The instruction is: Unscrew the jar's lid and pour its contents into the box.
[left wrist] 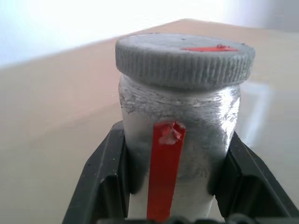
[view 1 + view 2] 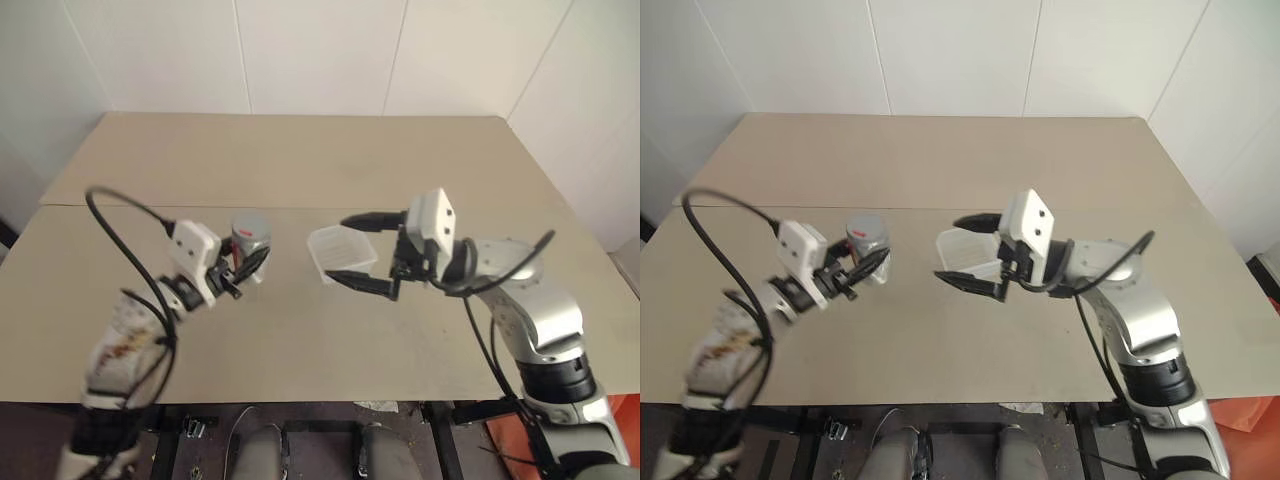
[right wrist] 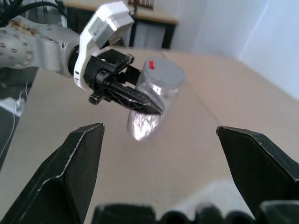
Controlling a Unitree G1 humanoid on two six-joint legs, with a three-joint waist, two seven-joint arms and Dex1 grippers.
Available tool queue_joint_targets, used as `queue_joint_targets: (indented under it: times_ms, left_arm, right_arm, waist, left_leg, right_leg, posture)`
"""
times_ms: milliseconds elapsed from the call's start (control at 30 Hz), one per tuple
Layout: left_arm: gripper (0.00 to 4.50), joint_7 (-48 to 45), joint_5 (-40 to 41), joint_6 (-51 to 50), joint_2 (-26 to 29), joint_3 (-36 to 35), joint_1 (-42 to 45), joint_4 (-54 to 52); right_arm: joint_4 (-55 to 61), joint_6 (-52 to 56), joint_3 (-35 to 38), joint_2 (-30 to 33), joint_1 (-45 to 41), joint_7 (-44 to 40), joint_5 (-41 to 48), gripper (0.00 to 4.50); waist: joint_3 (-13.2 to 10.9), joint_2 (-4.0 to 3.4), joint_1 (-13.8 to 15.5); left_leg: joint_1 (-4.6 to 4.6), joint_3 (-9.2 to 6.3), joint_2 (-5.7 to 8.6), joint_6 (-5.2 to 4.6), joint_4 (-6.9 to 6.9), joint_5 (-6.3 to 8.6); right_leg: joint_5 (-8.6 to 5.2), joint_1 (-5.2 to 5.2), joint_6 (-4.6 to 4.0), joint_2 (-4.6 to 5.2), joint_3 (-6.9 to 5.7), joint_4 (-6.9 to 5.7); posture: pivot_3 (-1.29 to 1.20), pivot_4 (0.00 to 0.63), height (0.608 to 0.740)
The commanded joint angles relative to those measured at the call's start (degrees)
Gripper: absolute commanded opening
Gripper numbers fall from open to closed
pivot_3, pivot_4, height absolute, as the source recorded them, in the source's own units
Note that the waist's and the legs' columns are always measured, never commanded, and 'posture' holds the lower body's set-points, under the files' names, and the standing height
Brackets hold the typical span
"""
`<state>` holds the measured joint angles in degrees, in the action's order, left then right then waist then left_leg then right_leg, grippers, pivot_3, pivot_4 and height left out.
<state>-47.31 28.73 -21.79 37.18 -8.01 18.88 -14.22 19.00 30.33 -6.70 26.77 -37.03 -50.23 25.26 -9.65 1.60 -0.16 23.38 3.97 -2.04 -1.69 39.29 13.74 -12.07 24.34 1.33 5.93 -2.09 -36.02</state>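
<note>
My left gripper (image 2: 245, 265) is shut on the jar (image 2: 250, 240), its black fingers (image 1: 107, 177) clamped on either side of the silvery wall beside the red stripe. The jar stands upright with the grey ribbed lid (image 1: 184, 60) on top. The contents are hidden inside. My right gripper (image 2: 340, 250) is open wide and points left toward the jar (image 3: 159, 88), a short gap away. The clear box (image 2: 342, 250) lies on the table under the right gripper's spread fingers.
The beige table (image 2: 300, 340) stretches far behind and in front of both arms, with a seam (image 2: 300, 207) running across it. White walls stand beyond its far edge. A black cable (image 2: 120, 230) loops over the left arm.
</note>
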Motion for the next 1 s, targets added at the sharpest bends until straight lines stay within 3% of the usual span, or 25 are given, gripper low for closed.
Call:
queue_joint_targets:
  times_ms: [33,133,300,1000]
  left_arm:
    - [1.91,-13.18,6.88,-1.96,3.42,-0.61,8.19,6.13]
    - [1.91,-23.21,8.77,-2.36,3.57,2.09,16.62,13.86]
    - [1.91,-28.41,7.13,-0.08,-0.94,5.35,23.28,20.77]
    - [1.91,-31.47,4.54,1.6,-3.89,5.66,24.03,23.87]
  right_arm:
    - [-1.02,5.65,-0.08,-3.87,-6.76,4.59,2.45,4.5]
    - [-3.74,10.69,-0.3,-8.35,-12.6,8.57,2.83,4.5]
    - [-7.11,13.69,-0.48,-10.59,-16.62,11.55,1.78,4.5]
    - [-6.09,13.42,0.72,-9.91,-17.52,9.56,5.18,4.5]
  waist:
    - [-0.01,-0.01,0.3]
    - [-0.01,-0.01,0.49]
    - [-0.01,-0.01,0.54]
    - [-0.01,0.0,-0.61]
  left_leg:
    - [0.02,0.0,0.03,-0.01,0.0,-0.01]
    - [0.09,0.06,0.05,-0.01,0.0,0.0]
    - [0.31,0.27,0.08,-0.04,0.0,0.01]
    - [0.45,0.11,0.04,-0.06,0.0,0.02]
  right_leg:
    - [0.0,0.02,0.0,0.0,-0.01,0.01]
    - [0.0,0.01,0.01,0.01,-0.12,0.02]
    - [0.01,0.04,0.04,0.01,-0.22,0.02]
    - [0.02,0.19,0.05,-0.01,-0.21,-0.03]
  posture:
    - [0.0,0.15,0.74]
    - [0.0,0.15,0.74]
    - [0.0,0.15,0.74]
    - [0.0,0.15,0.74]
